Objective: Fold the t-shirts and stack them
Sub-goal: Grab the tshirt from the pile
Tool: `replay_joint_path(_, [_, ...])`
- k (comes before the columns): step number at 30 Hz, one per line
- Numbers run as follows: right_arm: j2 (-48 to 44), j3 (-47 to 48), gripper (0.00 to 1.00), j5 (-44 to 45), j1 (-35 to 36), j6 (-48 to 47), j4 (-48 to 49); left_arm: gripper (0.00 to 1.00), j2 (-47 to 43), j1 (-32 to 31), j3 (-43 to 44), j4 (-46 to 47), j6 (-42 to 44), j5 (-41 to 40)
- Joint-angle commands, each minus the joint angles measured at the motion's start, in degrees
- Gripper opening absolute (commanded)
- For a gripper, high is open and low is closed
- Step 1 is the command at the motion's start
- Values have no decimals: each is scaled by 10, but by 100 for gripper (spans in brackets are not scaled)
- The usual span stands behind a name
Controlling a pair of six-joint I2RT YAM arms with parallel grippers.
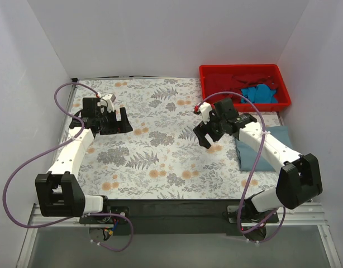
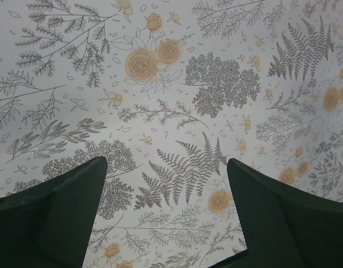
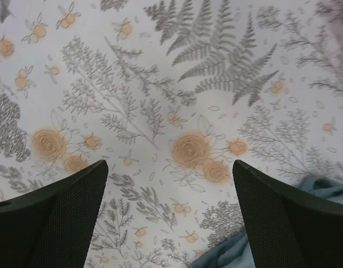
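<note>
The middle of the table (image 1: 160, 162) lies open, with bare patterned cloth under the spread left gripper (image 1: 122, 120) and right gripper (image 1: 208, 138). The red bin (image 1: 204, 84) blocks the far right corner. The folded grey-blue t-shirt (image 1: 255, 159) lies along the right edge, under the right arm. White walls (image 1: 160, 33) close 3 sides.

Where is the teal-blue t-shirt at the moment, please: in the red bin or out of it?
In: the teal-blue t-shirt lies crumpled inside the red bin, within its walls.

Bright even light, soft shadows; right wrist view blurred.
</note>
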Motion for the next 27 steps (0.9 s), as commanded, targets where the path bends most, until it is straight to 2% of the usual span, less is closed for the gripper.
replay_joint_path(1, [22,85,98,87,-9,16,33,88,-39,2,18,19,14,-6])
replay_joint_path(3, [76,170,98,142,-29,3,33,88,-30,2,45,0,18,10])
replay_joint_path(4, [76,170,98,142,-29,-8,33,88,-27,2,52,0,18,18])
replay_joint_path(8, [169,276,98,60,-103,-15,33,88,-39,2,55,13,7,52])
replay_joint_path(12, [272,418,98,76,-146,-7,32,88,-40,2,62,17,-17,60])
replay_joint_path(16, [359,509,98,90,-168,2,33,88,-27,2,68,16,-21,55])
replay_joint_path(23, [531,639,98,157,-175,-9,52,88,-4,2,109,-17,7,45])
replay_joint_path(27, [577,645,98,164,-177,-15,81,88,-4,2,119,-21,11,52])
